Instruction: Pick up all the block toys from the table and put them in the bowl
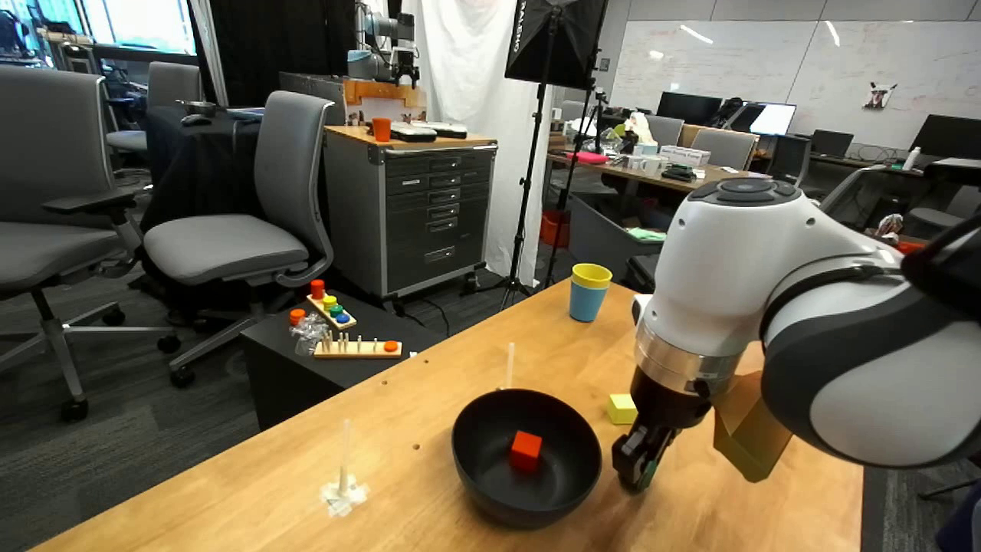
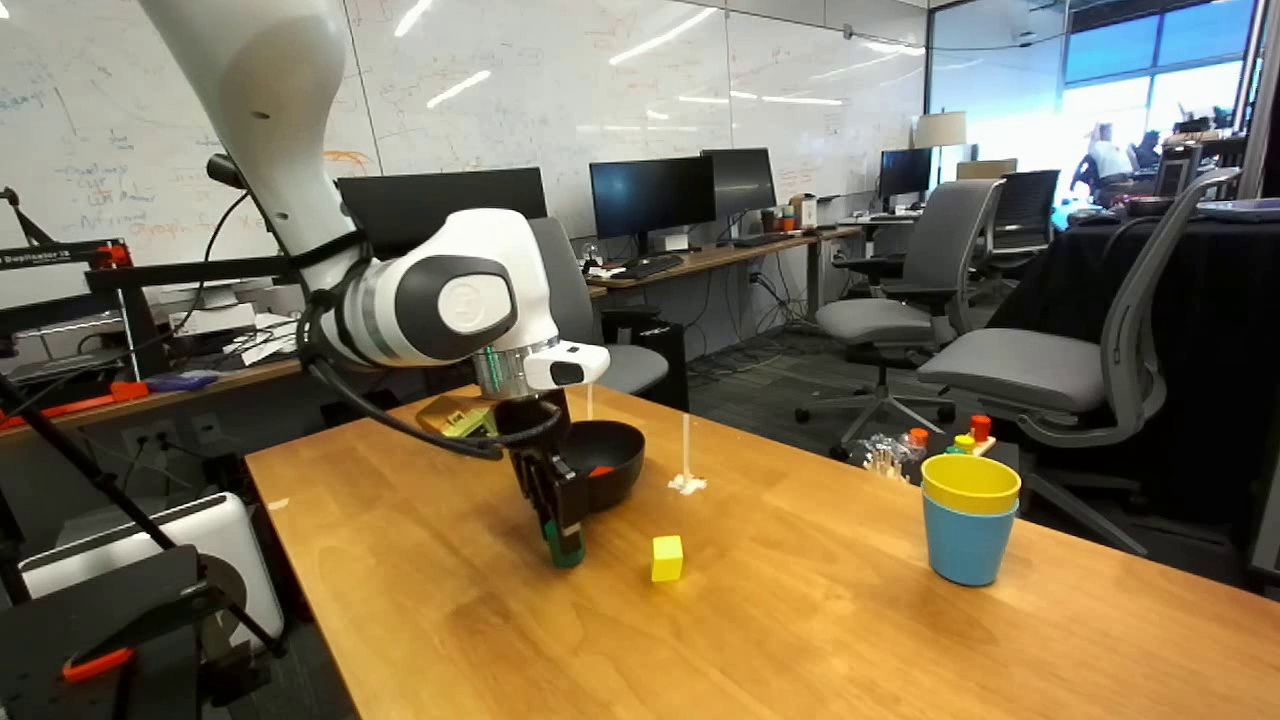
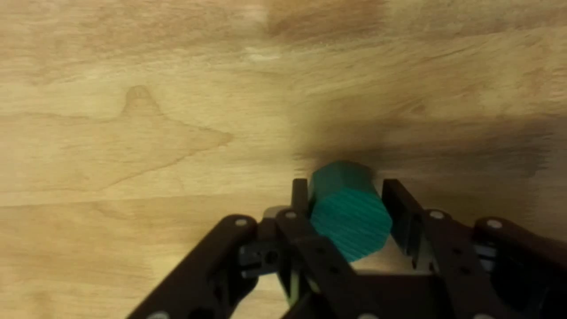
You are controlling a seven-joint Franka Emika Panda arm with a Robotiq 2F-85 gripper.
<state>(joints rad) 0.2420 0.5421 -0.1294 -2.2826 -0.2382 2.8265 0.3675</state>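
Presumably the step in hand was lifting the green block (image 3: 351, 223). The gripper (image 3: 345, 191) held it, or so it looked in the wrist view: the jaws were parted by just the block's width, one against it at nine o'clock, the other at three. Whether its underside touched the table (image 2: 800, 650), I could not tell.

Just beside, at nine o'clock from the gripper in an exterior view, stood the bowl (image 1: 529, 498), with the red block (image 1: 526, 451) inside. Doing the step well called for a firm, even squeeze, a straight rise until the block cleared the bowl's rim, and only then a short carry. A low release to one side of the red block seemed wisest, lest the green one bounce or roll.

As for looks, the green block was a many-sided prism, solid teal, its upper face finely lined and its flank darker. The flat sides probably suited the grip. The yellow block (image 2: 667, 558), a bright plain cube, sat upright on the table, at three o'clock from the green one in an exterior view.
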